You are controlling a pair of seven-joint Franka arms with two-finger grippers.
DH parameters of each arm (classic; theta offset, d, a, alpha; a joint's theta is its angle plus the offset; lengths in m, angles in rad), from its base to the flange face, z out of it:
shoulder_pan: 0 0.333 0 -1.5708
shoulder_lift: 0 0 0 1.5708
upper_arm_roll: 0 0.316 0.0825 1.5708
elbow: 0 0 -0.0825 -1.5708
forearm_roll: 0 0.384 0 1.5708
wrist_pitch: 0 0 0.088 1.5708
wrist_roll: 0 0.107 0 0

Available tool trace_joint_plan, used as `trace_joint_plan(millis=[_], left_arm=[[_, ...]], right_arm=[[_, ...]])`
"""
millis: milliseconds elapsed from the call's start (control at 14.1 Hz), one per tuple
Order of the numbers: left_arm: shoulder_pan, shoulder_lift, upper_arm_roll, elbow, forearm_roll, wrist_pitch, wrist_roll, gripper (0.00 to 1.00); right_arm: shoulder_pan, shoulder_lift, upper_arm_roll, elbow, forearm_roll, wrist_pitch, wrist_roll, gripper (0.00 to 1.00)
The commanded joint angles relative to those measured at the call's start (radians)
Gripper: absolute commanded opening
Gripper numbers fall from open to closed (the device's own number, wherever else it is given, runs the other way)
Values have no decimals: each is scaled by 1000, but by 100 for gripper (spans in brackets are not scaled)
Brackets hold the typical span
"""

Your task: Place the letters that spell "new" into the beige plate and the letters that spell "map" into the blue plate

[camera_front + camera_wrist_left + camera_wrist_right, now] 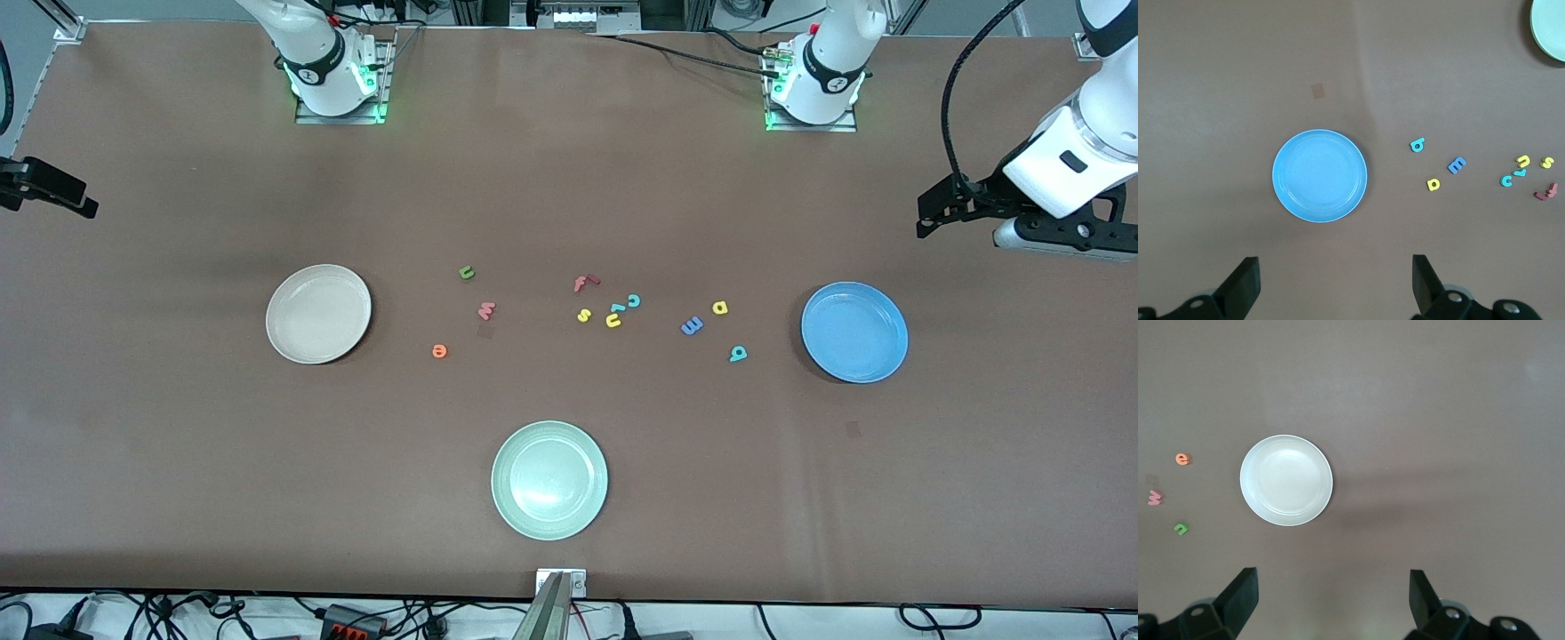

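Brown surface (178, 462), wide and flat, cables along its edges. Beige plate (318, 314) toward the right arm's end, nothing in it; blue plate (854, 332) toward the left arm's end, likewise bare; pale green plate (549, 480) nearest the front camera, midway between the two. Three letters loose on the surface just beside the beige plate: green n (466, 272) farthest from the camera, pinkish w (486, 310) nearer, orange e (439, 352) nearest. Near the blue plate: yellow a (720, 308), dark blue m (692, 325) just beside it, teal p (738, 354) nearest the camera. Between the two groups a small cluster: red f (585, 283), teal c (633, 300), yellow s (583, 315), yellow u (613, 320) with a small teal piece (617, 308) touching it. Left hand (933, 213) up in the air over the left arm's end of the surface, fingers (1245, 283) spread wide, grasping nothing, blue plate straight below in the left wrist view. Right hand (53, 191) up over the right arm's end, fingers (1243, 593) spread just as wide, grasping nothing, beige plate below in the right wrist view.
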Motion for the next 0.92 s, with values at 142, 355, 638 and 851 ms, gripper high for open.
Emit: trace_joint_plan(millis=[142, 355, 638, 851], left_arm=[[-4, -1, 1, 14, -1, -12, 20, 100], [-4, -1, 1, 14, -1, -12, 20, 100], [-3, -1, 1, 14, -1, -13, 18, 100], [-4, -1, 1, 14, -1, -15, 18, 100]], right_arm=[[-5, 13, 10, -10, 16, -21, -23, 100], [37, 85, 16, -47, 20, -4, -18, 100], [210, 212, 16, -56, 32, 43, 18, 100], [344, 277, 16, -122, 34, 227, 180, 100]])
